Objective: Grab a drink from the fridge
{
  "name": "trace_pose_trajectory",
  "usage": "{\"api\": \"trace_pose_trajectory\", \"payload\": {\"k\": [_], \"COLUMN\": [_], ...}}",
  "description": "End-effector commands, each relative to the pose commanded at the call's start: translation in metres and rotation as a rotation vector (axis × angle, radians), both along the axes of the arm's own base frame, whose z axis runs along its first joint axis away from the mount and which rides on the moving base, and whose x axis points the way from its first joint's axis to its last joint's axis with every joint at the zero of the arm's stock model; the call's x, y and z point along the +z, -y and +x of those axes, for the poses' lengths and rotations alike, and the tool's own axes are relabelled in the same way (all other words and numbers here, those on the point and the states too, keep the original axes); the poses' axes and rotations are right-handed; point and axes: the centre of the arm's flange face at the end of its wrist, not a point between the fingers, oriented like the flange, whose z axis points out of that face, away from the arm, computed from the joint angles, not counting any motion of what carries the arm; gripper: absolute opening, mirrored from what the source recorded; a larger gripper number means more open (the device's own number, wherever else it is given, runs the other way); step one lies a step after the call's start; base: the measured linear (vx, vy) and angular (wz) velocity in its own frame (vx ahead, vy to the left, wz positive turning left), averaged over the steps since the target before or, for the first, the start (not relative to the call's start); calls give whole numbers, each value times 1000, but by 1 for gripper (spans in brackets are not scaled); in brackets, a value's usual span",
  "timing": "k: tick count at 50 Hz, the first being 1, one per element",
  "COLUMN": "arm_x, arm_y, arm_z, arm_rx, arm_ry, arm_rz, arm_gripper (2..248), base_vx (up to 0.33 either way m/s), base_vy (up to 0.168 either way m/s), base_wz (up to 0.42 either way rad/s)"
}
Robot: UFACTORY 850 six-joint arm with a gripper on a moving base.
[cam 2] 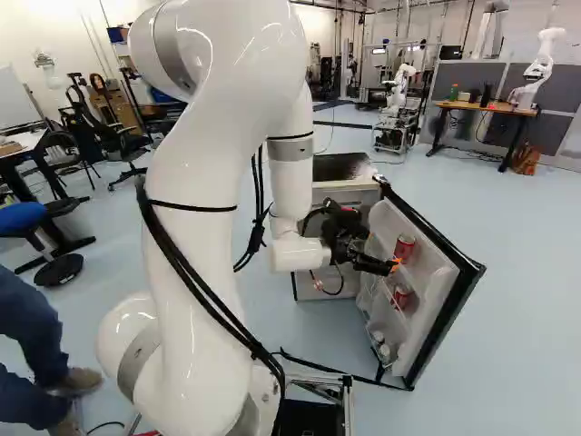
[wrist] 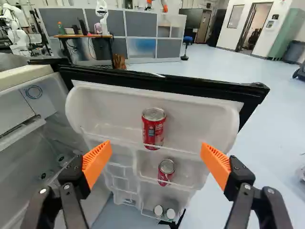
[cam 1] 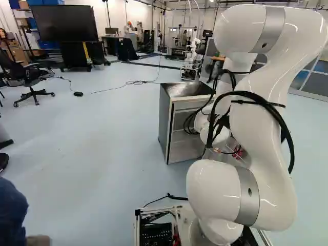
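Two red cans (cam 2: 405,247) sit in the fridge door (cam 2: 438,282), right of centre in your right base view. Your gripper (cam 2: 394,265) is spread wide near them.

Drinks and storage: one fridge (cam 1: 165,123), one fridge door (cam 2: 458,272), at least three door shelves (wrist: 105,114), two red cans (wrist: 154,131) and two small white-topped containers (wrist: 157,210). Apparatus: one arm (cam 2: 204,191) with one gripper (cam 2: 397,264), two black fingers (wrist: 70,183) and two orange pads (wrist: 96,162). Surroundings: one large screen (cam 1: 64,23), at least two office chairs (cam 2: 116,136), one another robot (cam 2: 399,88) on a cart and one another robot (cam 2: 543,64) on a desk (cam 2: 490,107).
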Motion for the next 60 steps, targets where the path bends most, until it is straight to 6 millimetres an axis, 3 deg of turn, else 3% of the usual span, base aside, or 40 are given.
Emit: {"api": "trace_pose_trajectory", "payload": {"k": [24, 60], "arm_x": [-4, -17], "arm_y": [-1, 35], "arm_z": [31, 61], "arm_rx": [30, -22], "arm_ry": [24, 54], "arm_rz": [-9, -22], "arm_gripper": [247, 247], "base_vx": [0, 0], "base_vy": [0, 0], "base_wz": [0, 0]}}
